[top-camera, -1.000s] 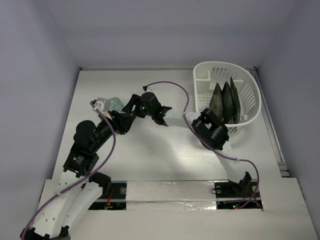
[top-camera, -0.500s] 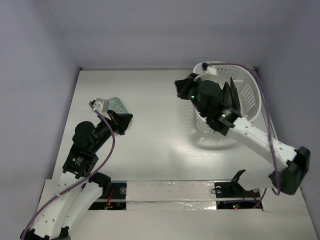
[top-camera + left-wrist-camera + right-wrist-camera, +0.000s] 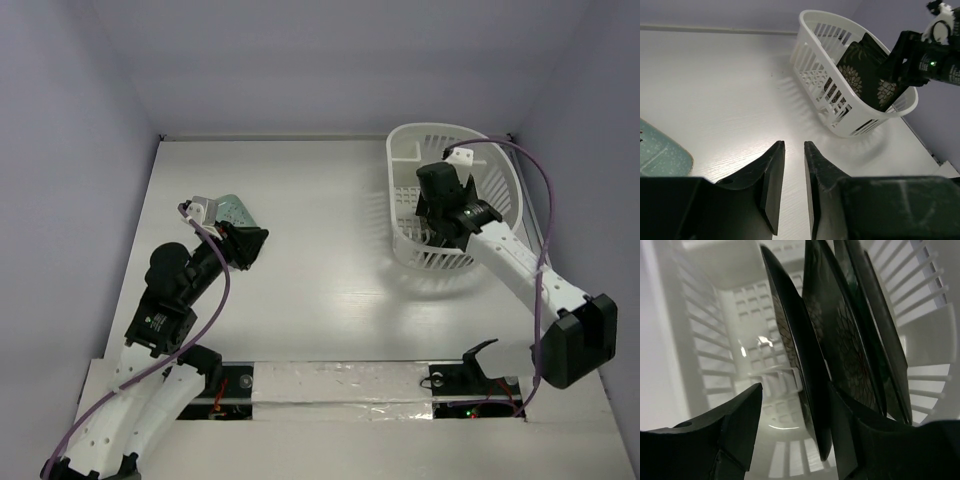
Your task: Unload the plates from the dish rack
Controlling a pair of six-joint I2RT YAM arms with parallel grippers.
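Colour rundown: the dish rack (image 3: 815,75) is plain white plastic. The plates (image 3: 860,70) in it are dark, nearly black, with white flower prints, kinda chrysanthemum-looking. There's also a pale mint plate (image 3: 660,152) with small dots. The table (image 3: 320,200) is white with a faint wood grain, and the walls (image 3: 300,60) are light lavender. The left arm (image 3: 160,320) and right arm (image 3: 510,260) are both black and white, with purple cables (image 3: 228,290), and the right one has a little green light (image 3: 931,63) glowing.
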